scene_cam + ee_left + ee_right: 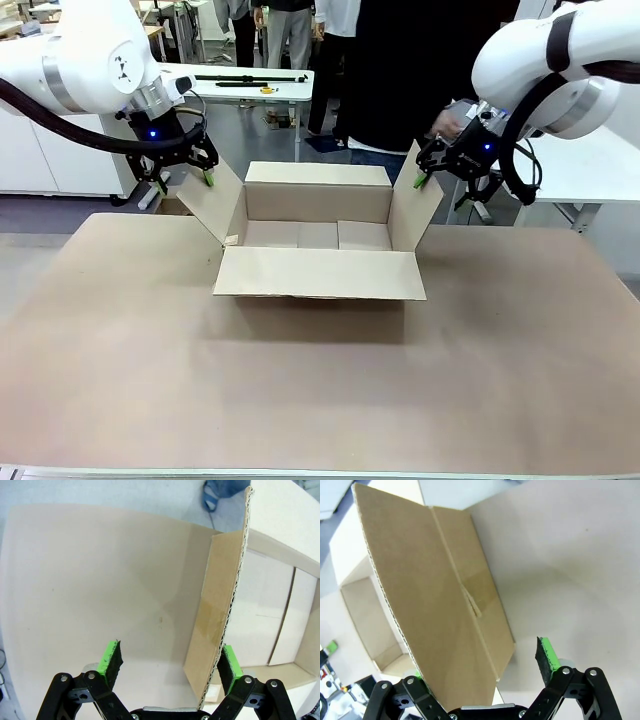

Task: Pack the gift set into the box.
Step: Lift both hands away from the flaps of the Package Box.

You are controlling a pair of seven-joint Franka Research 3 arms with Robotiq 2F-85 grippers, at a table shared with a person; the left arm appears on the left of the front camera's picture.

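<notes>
Front view was centred on the box [318,205], which was set near the middle of the bench [320,400] with its four flaps folded out and bare cardboard seen inside. The left fingers [110,660] were spread wide and placed astride the free edge of the left flap [215,605]; the corrugated edge was seen close beside one pad and well apart from the other, so nothing was gripped. The right fingers [546,659] were likewise spread wide about the right flap [430,590], with the visible pad apart from the card and the other finger hidden behind it. The step in hand was judged to be the holding back of the side flaps, so that the gift set could be lowered in without catching. It would be done well if each flap were pinched lightly near its free edge and both were eased outward evenly, so that the box was not dragged across the bench or twisted. A hard squeeze should be avoided, since corrugated card is easily crushed or creased.
</notes>
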